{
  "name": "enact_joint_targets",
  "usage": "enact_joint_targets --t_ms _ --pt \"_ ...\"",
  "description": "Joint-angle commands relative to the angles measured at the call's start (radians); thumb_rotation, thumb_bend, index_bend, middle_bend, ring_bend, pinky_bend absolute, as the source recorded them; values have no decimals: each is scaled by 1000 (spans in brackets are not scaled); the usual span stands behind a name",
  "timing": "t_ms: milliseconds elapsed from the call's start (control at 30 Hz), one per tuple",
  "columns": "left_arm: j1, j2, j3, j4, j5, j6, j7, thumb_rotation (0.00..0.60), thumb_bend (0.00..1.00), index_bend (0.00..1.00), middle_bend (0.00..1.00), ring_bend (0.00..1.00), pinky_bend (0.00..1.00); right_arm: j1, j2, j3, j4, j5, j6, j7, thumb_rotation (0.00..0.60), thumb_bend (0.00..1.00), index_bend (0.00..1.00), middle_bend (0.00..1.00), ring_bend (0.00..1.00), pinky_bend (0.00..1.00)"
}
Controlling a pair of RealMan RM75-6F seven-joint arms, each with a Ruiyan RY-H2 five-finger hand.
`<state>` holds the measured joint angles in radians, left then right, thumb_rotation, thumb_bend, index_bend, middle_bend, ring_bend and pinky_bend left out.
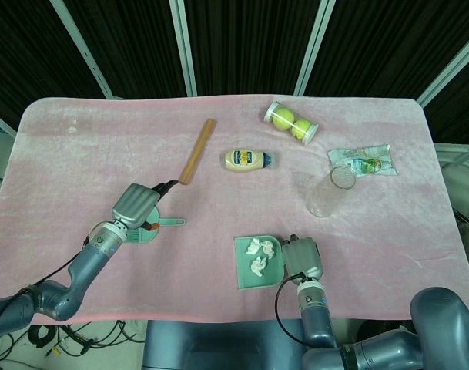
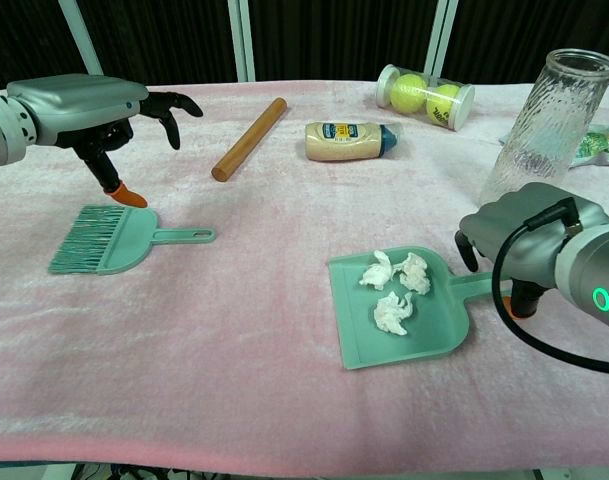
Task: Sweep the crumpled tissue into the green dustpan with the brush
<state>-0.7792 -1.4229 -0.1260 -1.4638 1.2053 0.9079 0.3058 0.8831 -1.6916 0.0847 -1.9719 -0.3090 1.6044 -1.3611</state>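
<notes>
The green brush lies flat on the pink cloth at the left, bristles pointing left. My left hand hovers just above it, fingers spread and holding nothing; in the head view the left hand covers most of the brush. The green dustpan sits at centre right with three crumpled tissue pieces inside it. My right hand is opening around the dustpan's handle, letting it go. From the head view, the dustpan, the tissue and the right hand show near the table's front edge.
A wooden stick lies behind the brush. A mayonnaise bottle and a tube of tennis balls lie at the back. A clear glass stands just behind my right hand. A snack packet lies at the far right.
</notes>
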Motion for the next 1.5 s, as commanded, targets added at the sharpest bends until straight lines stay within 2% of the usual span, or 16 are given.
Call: enact_joint_targets --t_ms 33,133,233,467,567,633,700,833,867,967,1033,1200,1333,1500 --pt "5 8 0 -16 3 7 -2 600 24 90 275 843 959 -3 2 -3 -2 -6 1 3 600 252 284 208 616 748" --pt "11 16 1 -38 8 19 -5 600 24 90 275 843 959 -6 7 -6 -5 -10 6 2 600 221 175 118 615 748" --pt "21 30 3 -71 16 37 -6 600 23 90 275 843 959 -10 18 -11 -14 -18 14 0 600 201 114 76 614 748" --pt "73 93 20 -181 48 123 8 600 24 91 275 837 949 -33 98 -46 -76 -77 48 15 600 193 79 74 610 748" --pt "113 134 39 -247 71 175 10 600 24 91 271 779 909 -61 166 -71 -123 -120 62 55 600 193 76 77 599 748" --pt "149 168 63 -292 109 224 16 600 24 91 262 687 819 -89 228 -100 -156 -174 62 103 600 193 73 77 575 738" --pt "189 198 94 -322 155 277 20 600 24 90 247 568 703 -118 286 -135 -180 -238 55 158 600 192 56 63 489 662" --pt "276 241 172 -350 269 380 -5 600 24 90 166 234 384 -205 413 -235 -207 -437 10 357 600 164 0 1 121 306" --pt "299 249 194 -353 297 403 -20 600 24 85 126 155 297 -231 445 -267 -201 -501 -8 420 600 150 0 0 50 247" --pt "360 270 253 -345 370 458 -56 600 23 46 17 17 106 -302 521 -354 -154 -685 -40 591 600 123 0 0 0 187" --pt "392 274 278 -328 403 492 -70 600 22 17 0 0 42 -348 550 -393 -113 -785 -34 687 600 112 0 0 0 171" --pt "483 269 318 -257 447 585 -136 600 20 0 0 0 16 -469 582 -459 22 -990 24 874 600 108 0 0 0 157" --pt "533 259 318 -190 464 653 -187 600 17 0 0 0 16 -550 581 -466 131 -1063 90 967 600 107 0 0 0 156" --pt "583 238 296 -84 487 740 -255 600 17 0 0 0 12 -650 562 -431 273 -1117 170 1129 600 107 0 0 0 155"
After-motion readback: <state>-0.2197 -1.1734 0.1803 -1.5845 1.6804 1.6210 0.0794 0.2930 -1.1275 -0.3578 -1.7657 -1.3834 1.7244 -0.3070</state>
